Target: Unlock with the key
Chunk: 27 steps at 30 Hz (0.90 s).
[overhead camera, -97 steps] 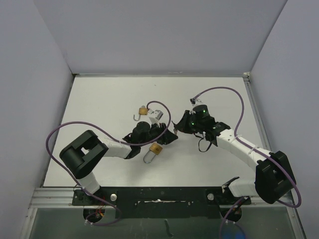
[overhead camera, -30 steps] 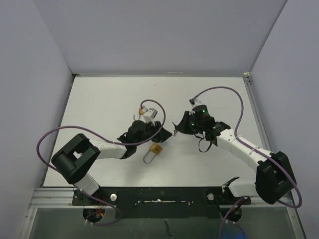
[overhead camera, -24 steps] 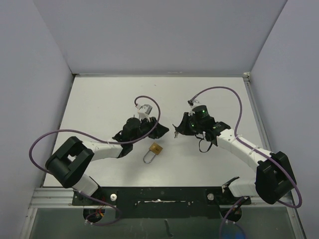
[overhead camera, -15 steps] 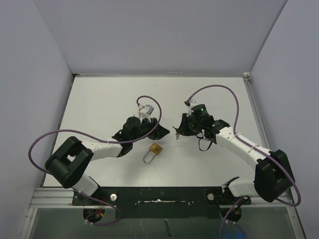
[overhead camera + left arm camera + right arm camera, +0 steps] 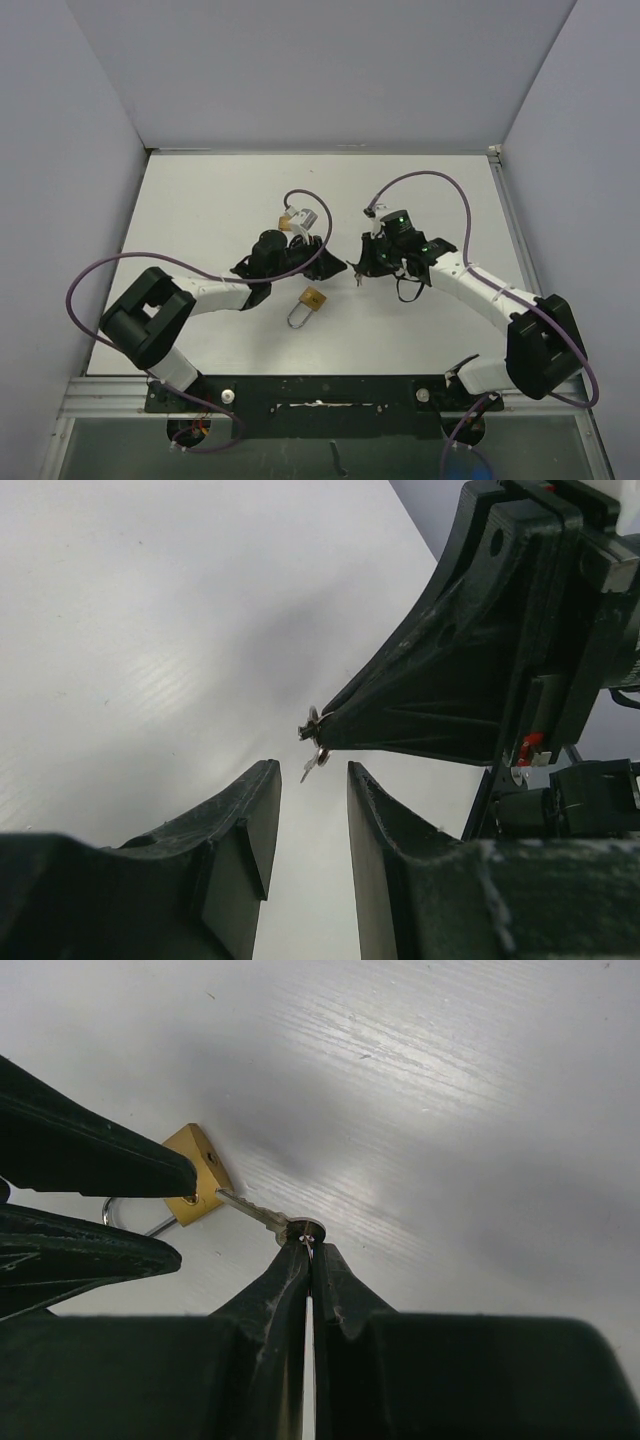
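Observation:
A brass padlock (image 5: 314, 298) lies flat on the white table (image 5: 200, 200), its steel shackle pointing toward the near edge. My right gripper (image 5: 358, 272) is shut on the head of a small silver key (image 5: 262, 1215), blade pointing at the padlock (image 5: 195, 1175). From above, the key hangs up and right of the lock, apart from it. My left gripper (image 5: 333, 266) stands open just left of the key, nothing between its fingers (image 5: 262, 820). In the left wrist view the key (image 5: 312, 755) dangles from the right gripper's tip, just beyond my left gripper (image 5: 310, 780).
Purple cables loop over both arms (image 5: 300, 205). A small brass piece (image 5: 285, 218) shows beside the left wrist; I cannot tell what it is. Grey walls close in the table at the back and sides.
My left gripper swung back, then came right again, ending close to the key. The right gripper sank slightly and turned, still shut on the key. The padlock has not moved.

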Each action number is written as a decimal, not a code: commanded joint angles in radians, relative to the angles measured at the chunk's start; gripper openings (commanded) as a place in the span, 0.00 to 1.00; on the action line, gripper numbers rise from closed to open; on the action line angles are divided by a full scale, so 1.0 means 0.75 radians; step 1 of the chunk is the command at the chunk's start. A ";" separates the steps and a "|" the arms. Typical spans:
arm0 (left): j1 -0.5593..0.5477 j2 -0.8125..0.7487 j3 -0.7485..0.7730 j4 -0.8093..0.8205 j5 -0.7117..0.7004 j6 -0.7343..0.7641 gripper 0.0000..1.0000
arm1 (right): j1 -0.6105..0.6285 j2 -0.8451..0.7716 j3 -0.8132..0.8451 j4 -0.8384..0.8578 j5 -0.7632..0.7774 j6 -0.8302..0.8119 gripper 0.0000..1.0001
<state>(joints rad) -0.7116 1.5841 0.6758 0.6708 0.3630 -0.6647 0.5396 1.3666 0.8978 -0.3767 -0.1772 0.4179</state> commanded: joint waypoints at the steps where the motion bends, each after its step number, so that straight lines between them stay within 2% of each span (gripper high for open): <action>1: 0.002 0.048 0.068 0.089 0.047 0.020 0.31 | 0.025 -0.004 0.068 0.013 -0.032 -0.037 0.00; 18: 0.001 0.062 0.070 0.114 -0.008 0.007 0.31 | 0.095 0.025 0.081 0.035 -0.049 -0.032 0.00; 20: 0.001 0.062 0.067 0.119 -0.010 0.003 0.28 | 0.098 0.027 0.081 0.038 -0.050 -0.030 0.00; 23: 0.000 0.066 0.063 0.127 -0.003 -0.005 0.19 | 0.100 0.027 0.082 0.042 -0.048 -0.028 0.00; 27: 0.000 0.066 0.054 0.133 0.005 -0.018 0.18 | 0.099 0.027 0.083 0.046 -0.047 -0.026 0.00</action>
<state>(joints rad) -0.7116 1.6363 0.6857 0.6960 0.3641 -0.6720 0.6048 1.3899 0.9146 -0.3759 -0.2024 0.3996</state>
